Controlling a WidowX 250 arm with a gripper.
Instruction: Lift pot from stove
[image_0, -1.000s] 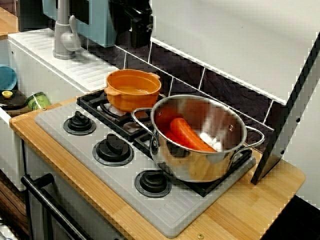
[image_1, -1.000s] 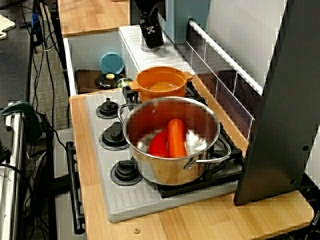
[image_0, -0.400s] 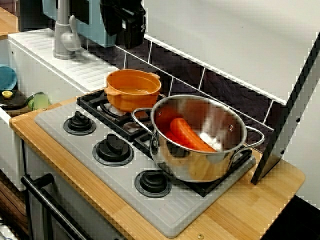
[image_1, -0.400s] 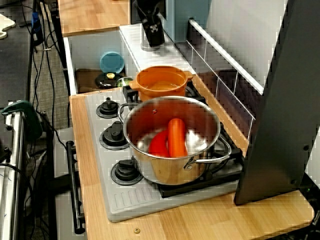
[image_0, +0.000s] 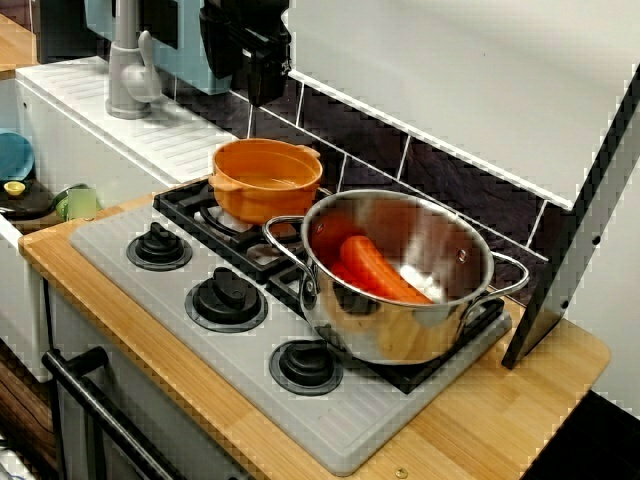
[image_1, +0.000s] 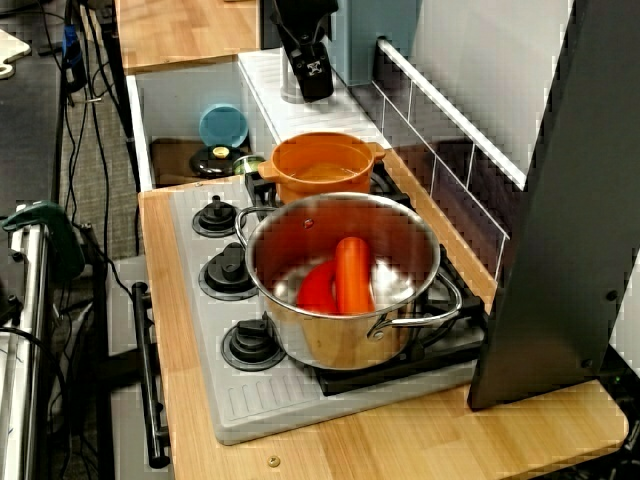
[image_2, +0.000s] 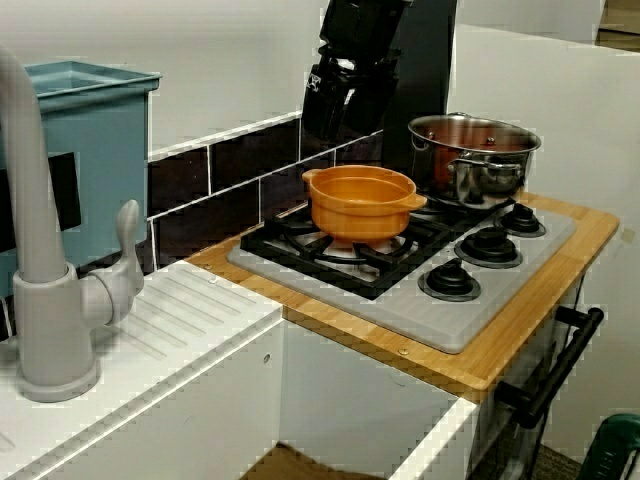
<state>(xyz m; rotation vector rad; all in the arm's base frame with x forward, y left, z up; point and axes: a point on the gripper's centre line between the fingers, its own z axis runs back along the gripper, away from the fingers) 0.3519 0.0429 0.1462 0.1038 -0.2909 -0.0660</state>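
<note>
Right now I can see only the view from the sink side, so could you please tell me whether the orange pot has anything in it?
Observer: In the view from the far end of the counter, the orange pot looks empty.
Operator: Thank you. What is in the steel pot behind it?
Observer: The steel pot holds a carrot with a red piece beside it.
Operator: Is the gripper lined up with the orange pot across the counter?
Observer: From the far end, the gripper hangs roughly in line with the pot's middle and well above its rim.
</note>
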